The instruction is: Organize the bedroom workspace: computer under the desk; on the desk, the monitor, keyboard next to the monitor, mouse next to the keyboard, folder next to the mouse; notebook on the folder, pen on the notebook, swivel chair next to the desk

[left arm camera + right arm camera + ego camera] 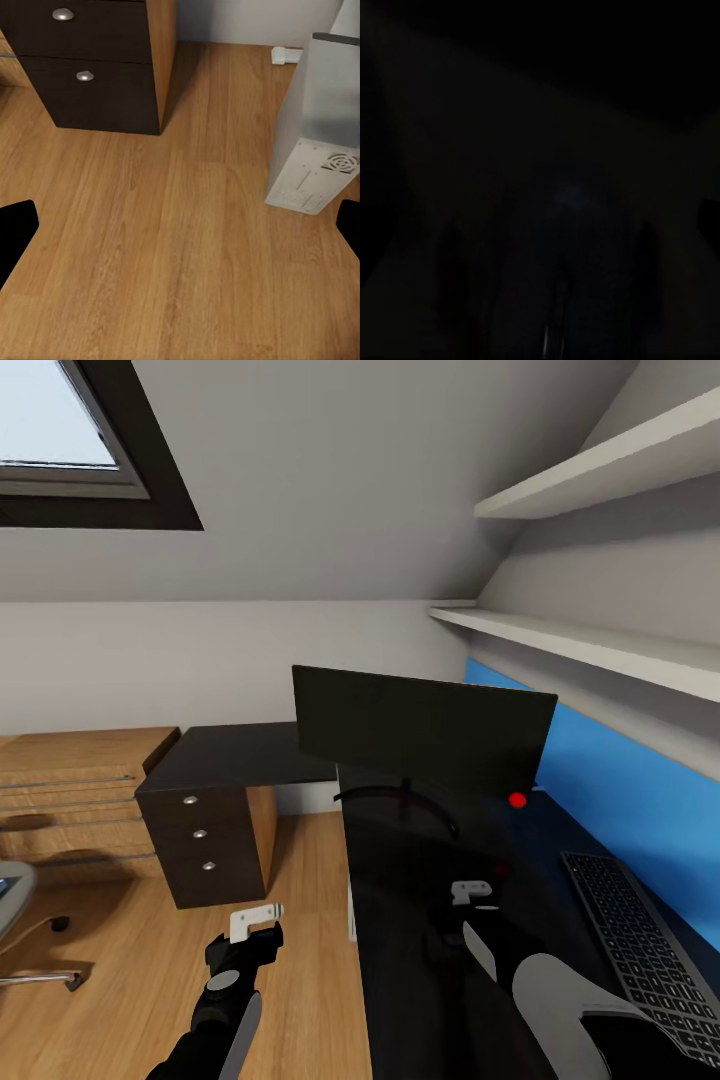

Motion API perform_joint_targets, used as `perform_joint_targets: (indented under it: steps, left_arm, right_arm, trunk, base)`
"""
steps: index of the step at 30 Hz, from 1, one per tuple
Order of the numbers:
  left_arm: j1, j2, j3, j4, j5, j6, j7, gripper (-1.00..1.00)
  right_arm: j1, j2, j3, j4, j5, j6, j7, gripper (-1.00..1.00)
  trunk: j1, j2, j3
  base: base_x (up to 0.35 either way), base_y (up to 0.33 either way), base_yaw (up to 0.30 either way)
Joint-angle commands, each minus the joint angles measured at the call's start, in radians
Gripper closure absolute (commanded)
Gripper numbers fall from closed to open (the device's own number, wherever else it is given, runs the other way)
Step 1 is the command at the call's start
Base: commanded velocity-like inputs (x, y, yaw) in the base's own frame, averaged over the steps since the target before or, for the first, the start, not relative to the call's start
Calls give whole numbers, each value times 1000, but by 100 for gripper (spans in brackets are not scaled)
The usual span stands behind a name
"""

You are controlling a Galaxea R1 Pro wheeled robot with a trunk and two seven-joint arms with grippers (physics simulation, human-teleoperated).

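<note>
In the head view, the left tool (262, 920), black with white finger pieces, hangs over the wooden floor (290, 960) beside the glossy black L-shaped table (420, 920); whether it is spread or clenched I cannot tell here. The right tool (470, 892) sits low over the table top, its fingers lost against the dark gloss, so its state cannot be told. The wide black flat monitor (425, 730) stands on the table on a thin curved stand. The long dark keyboard with grey keys (645, 950) lies by the blue back panel (620, 780), cut off by the picture's edge. A grey swivel chair (15, 905) is mostly cropped out.

In the left wrist view, the tool's two black fingertips (15, 232) stand wide apart, holding nothing, above the floor. The light grey-white tower computer (322, 127) stands upright, near the black drawer unit (90, 67).

The right wrist view is nearly black; nothing can be made out.
</note>
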Motion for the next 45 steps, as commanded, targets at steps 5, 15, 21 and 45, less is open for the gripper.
perform_joint_targets:
  steps: [5, 15, 21, 45]
  left_arm:
    - [-1, 0, -2, -1, 10, 3, 9, -100]
    - [-1, 0, -2, -1, 10, 3, 9, -100]
    - [-1, 0, -2, -1, 10, 3, 9, -100]
    - [-1, 0, -2, -1, 10, 3, 9, -100]
  right_arm:
    - [0, 1, -6, -2, 7, 18, 0, -100]
    - [0, 1, -6, -3, 7, 41, -1, -100]
    - [0, 1, -6, -3, 6, 53, -1, -100]
    - [0, -3, -7, -3, 5, 78, -2, -100]
  trunk:
    - [0, -1, -1]
    - [0, -1, -1]
    - [0, -1, -1]
    - [23, -43, -20]
  base:
    - [0, 0, 0]
    - [0, 0, 0]
    - [0, 0, 0]
    - [0, 0, 0]
